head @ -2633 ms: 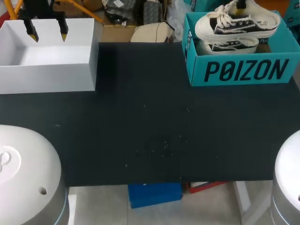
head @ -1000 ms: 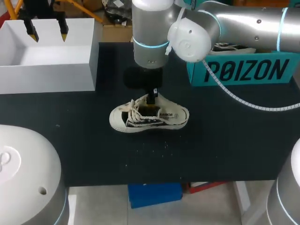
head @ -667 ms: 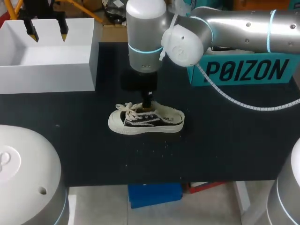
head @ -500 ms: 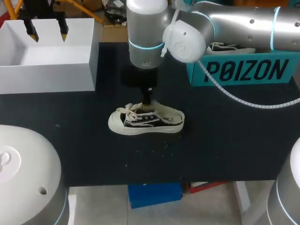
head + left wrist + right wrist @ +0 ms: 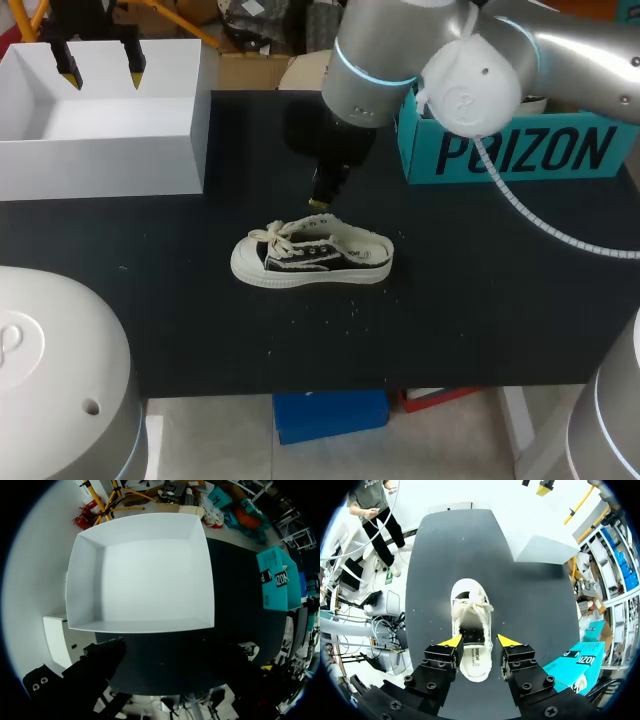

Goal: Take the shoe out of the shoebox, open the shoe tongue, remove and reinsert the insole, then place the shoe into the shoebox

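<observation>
Lifting away from the shoe [image 5: 312, 255], the right gripper [image 5: 322, 198] is now hanging clear above and just beyond it, where half a second ago it was reaching down into the shoe's opening. The right arm [image 5: 400, 50] is swinging back toward the far right corner. The shoe itself is lying where it was.

It is sitting upright on its sole near the middle of the dark table [image 5: 470, 310], out of the shoebox [image 5: 520, 150], with its toe pointing to the robot's left and its heel to the right. It is a black canvas sneaker with a cream sole and loose cream laces.

In the right wrist view, the right gripper [image 5: 480, 641] is partly open, holding nothing. The heel half of the shoe [image 5: 471, 605] is showing below, between its two yellow tips, and the toe is pointing away ahead of it.

Farther back, the teal shoebox is standing at the far right edge of the table, partly hidden by the right arm. At the far left, well apart from the shoe, the open white box [image 5: 100, 130] is sitting, and the left gripper [image 5: 101, 70] is hovering over its back wall with fingers spread wide and nothing in them. The left wrist view is looking straight down into the white box [image 5: 145, 570], with the shoebox [image 5: 277, 580] off beyond it.
</observation>
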Controlling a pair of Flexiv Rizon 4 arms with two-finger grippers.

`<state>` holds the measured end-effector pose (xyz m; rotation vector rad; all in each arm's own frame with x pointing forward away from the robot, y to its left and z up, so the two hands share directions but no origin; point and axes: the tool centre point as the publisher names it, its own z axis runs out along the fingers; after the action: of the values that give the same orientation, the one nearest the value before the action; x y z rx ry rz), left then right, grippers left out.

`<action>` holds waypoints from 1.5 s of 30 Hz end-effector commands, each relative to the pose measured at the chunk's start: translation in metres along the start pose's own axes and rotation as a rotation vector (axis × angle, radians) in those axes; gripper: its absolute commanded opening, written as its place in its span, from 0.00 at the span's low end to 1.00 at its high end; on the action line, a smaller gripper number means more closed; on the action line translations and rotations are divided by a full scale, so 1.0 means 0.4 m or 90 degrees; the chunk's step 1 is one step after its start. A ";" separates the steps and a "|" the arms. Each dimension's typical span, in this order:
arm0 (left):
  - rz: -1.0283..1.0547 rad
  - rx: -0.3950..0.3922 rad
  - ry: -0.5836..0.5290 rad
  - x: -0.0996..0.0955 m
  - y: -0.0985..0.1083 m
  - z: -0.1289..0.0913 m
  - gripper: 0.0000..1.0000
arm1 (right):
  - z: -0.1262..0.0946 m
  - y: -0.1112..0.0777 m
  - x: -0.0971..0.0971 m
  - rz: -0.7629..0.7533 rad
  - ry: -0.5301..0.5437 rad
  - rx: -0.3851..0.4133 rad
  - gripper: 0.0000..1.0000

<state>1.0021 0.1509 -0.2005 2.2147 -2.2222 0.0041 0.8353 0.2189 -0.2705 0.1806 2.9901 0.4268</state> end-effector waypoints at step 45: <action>-0.001 -0.001 -0.002 0.002 0.001 -0.001 1.00 | -0.023 -0.220 -0.010 -0.092 0.115 -0.444 1.00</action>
<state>1.0021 0.1509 -0.2005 2.2147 -2.2222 0.0041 0.8287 0.1310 -0.2861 -0.1481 2.7746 1.4788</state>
